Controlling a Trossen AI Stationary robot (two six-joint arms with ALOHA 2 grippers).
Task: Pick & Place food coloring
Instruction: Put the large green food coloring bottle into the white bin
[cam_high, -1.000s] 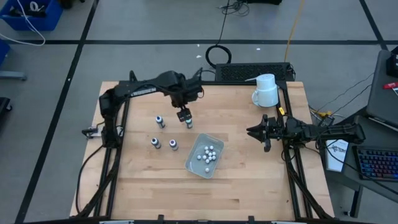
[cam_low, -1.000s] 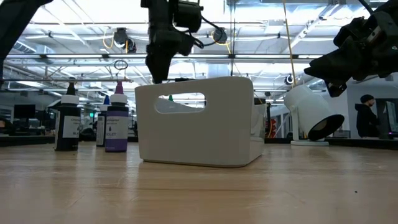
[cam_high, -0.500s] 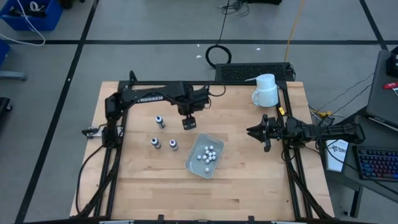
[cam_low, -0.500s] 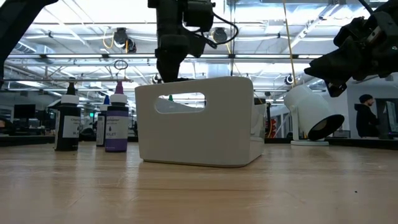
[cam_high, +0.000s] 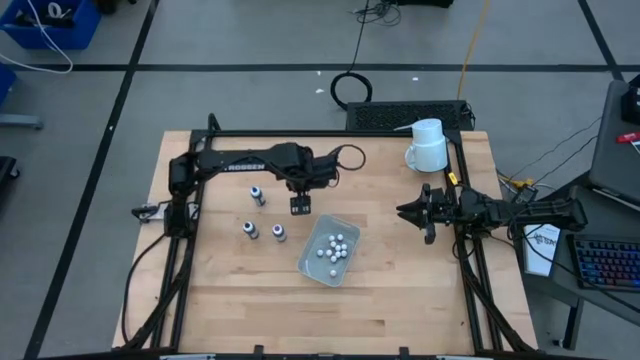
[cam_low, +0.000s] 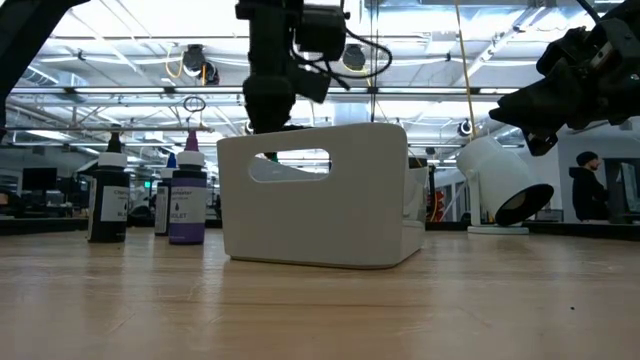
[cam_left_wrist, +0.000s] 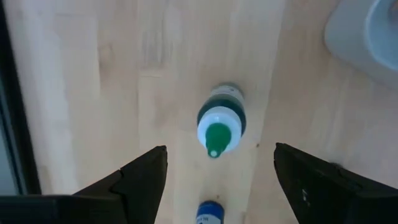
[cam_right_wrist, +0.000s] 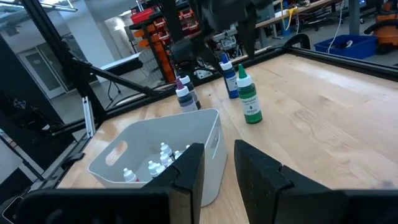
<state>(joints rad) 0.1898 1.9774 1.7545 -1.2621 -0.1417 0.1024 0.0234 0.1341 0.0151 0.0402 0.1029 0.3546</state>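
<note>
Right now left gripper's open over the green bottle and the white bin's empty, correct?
Not quite. The left gripper is open above the green-capped bottle, but the white bin isn't empty: the right wrist view shows small white-capped bottles inside.

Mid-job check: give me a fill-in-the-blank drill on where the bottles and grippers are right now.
The left gripper hangs open above the bottle with the ____ cap. Counting that one, ____ bottles stand on the table outside the white bin. The right gripper waits by the table's ____ edge.
Missing words: green; four; right.
</note>
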